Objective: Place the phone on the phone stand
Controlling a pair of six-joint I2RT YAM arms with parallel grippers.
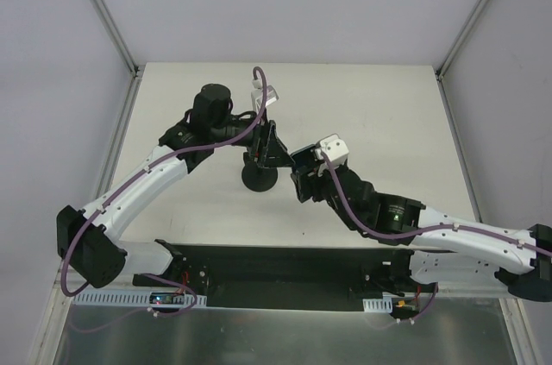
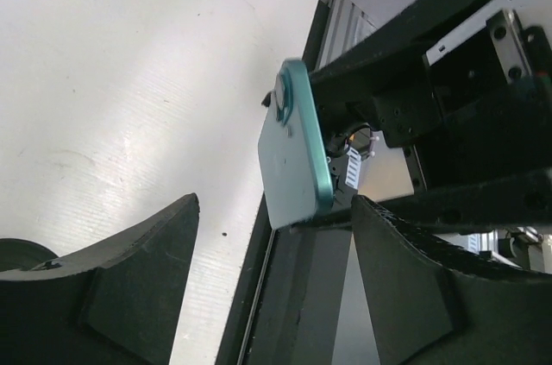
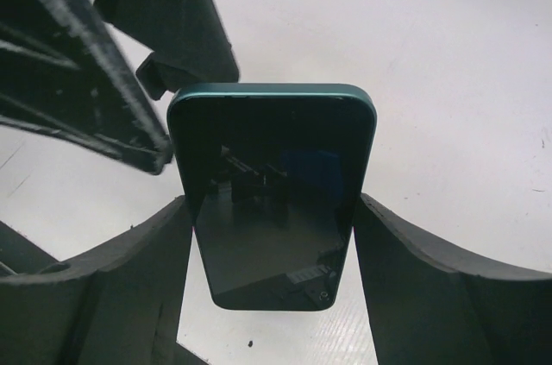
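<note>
Your right pincer (image 3: 272,210) clamps the phone (image 3: 272,158) across its width, screen towards its camera, high off the bench (image 1: 388,106) and to the right of the stand (image 1: 259,179). It isn't touching the cradle. Your left pincer (image 2: 276,231) stands open at the phone's end, pressing nothing. Expect a stiff, light, slick slab, so grip the long edges, not the glass, and lower gently.
</note>
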